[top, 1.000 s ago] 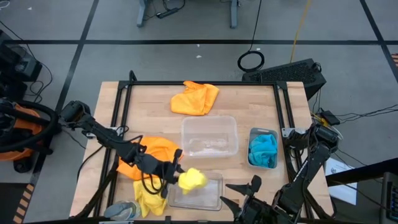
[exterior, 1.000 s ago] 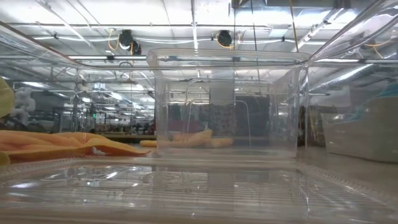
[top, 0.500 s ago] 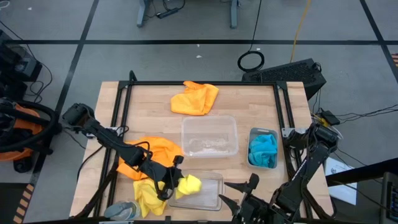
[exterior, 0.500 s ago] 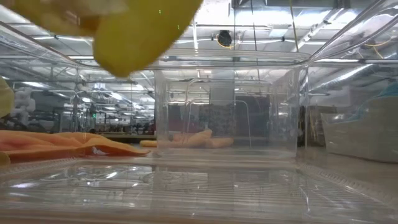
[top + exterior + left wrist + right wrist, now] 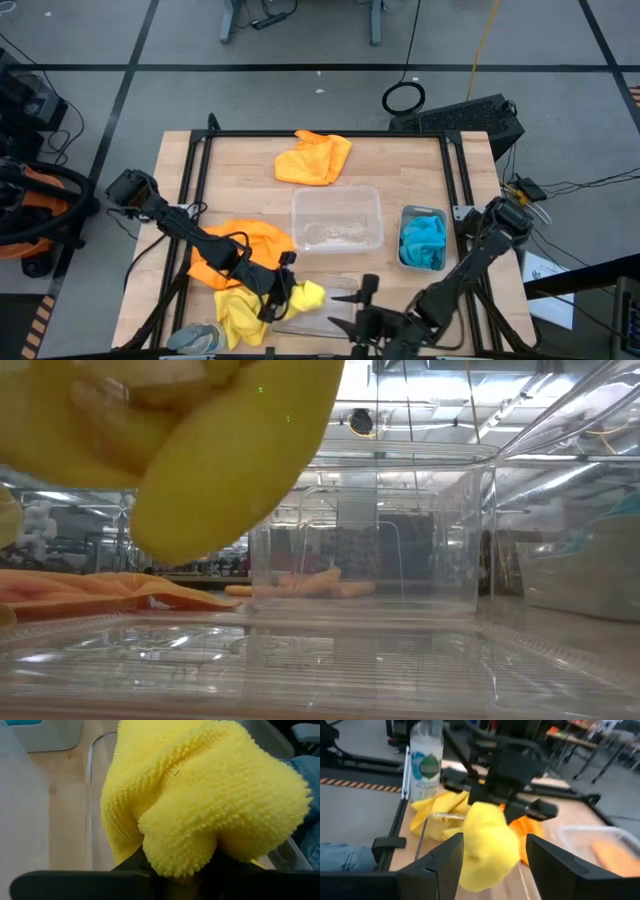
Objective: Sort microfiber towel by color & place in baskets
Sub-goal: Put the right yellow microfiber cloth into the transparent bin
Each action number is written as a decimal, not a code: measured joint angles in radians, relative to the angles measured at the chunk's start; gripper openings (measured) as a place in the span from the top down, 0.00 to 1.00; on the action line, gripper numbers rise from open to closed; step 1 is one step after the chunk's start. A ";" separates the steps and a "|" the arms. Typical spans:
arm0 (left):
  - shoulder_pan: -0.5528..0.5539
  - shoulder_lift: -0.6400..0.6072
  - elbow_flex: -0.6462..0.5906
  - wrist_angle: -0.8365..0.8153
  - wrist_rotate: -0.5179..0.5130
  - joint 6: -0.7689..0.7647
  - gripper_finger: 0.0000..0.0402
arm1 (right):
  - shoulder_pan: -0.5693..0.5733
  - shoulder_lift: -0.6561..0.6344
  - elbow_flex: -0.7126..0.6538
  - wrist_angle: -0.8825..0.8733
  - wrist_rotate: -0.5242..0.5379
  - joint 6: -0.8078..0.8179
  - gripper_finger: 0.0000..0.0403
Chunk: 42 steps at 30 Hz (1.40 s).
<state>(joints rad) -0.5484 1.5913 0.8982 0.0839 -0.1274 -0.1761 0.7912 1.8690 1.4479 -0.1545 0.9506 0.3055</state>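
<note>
Since a second ago the left tool (image 5: 283,293) has lowered its bunched yellow towel (image 5: 306,295) toward the near basket (image 5: 338,322), and the right tool (image 5: 358,312) has swung in over that basket's right part.

From above, the left tool is clamped on the yellow towel at the basket's left rim, near the front edge of the worktop (image 5: 240,170). A second yellow towel (image 5: 237,318) lies at the front left corner, an orange towel (image 5: 244,248) just behind it. Another orange towel (image 5: 313,157) lies near the back edge. A middle basket (image 5: 337,219) sits mid-worktop; the grey basket (image 5: 421,239) by the right edge holds blue towels (image 5: 423,241).

At worktop height, the yellow towel (image 5: 190,440) hangs over the near basket's floor (image 5: 320,660).

The left wrist camera shows the towel (image 5: 200,795) pinched between the fingers.

The right wrist camera shows its own fingers (image 5: 442,862) apart, facing the held towel (image 5: 487,847).
</note>
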 joint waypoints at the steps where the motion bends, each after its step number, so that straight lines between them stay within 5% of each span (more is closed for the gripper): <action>1: 0.000 0.000 0.000 -0.001 0.000 -0.001 0.77 | -0.013 0.012 0.000 0.001 -0.022 0.002 0.51; 21: 0.000 0.000 0.000 -0.078 0.001 -0.029 0.77 | -0.181 0.093 0.000 0.004 -0.403 0.095 0.98; 32: 0.000 0.000 0.000 -0.074 0.021 -0.079 0.76 | -0.181 0.093 0.000 -0.030 -0.430 0.095 0.99; 42: -0.002 0.000 0.000 -0.070 0.020 -0.080 0.55 | -0.183 0.093 0.000 -0.041 -0.431 0.102 0.99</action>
<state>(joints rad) -0.5506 1.5917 0.8982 0.0143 -0.1078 -0.2562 0.6079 1.9621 1.4479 -0.1954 0.5196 0.4071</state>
